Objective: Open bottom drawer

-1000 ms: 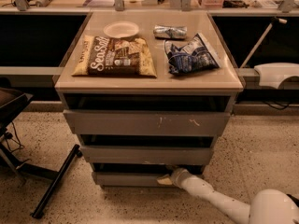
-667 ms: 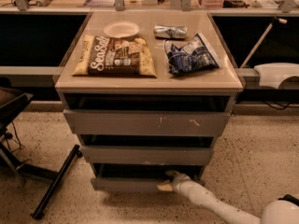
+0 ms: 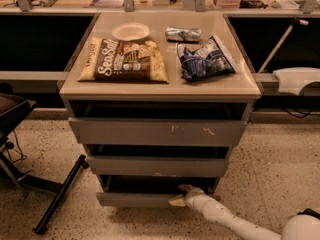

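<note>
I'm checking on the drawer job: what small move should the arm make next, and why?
Probably pull straight outward: the gripper sits at the top edge of the bottom drawer, right of centre, and that drawer is only slightly open.

The smooth white tubular arm [image 3: 225, 219] widens into a rounded white joint [image 3: 302, 229] at lower right and narrows to a seemingly cream-tipped gripper [image 3: 179, 195] at the front edge of the bottom drawer [image 3: 135, 199].
</note>
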Tool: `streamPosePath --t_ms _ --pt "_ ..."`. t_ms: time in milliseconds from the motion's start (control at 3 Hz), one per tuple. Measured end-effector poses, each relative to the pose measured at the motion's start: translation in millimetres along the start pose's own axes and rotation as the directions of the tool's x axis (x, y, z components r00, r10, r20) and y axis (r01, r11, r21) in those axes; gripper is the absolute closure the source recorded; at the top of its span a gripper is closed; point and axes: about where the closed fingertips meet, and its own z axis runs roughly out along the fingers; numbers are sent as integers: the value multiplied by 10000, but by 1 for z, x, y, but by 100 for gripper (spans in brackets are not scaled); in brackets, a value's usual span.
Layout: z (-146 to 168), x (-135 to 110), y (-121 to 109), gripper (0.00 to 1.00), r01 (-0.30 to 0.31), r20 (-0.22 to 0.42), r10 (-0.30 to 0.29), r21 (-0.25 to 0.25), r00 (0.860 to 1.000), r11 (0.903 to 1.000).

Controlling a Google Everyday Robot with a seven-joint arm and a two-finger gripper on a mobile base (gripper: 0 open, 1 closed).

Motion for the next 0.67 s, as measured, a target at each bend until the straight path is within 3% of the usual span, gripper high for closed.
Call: streamPosePath --t_ms 667 --pt "-6 4 3 100 -169 57 168 147 9998 9997"
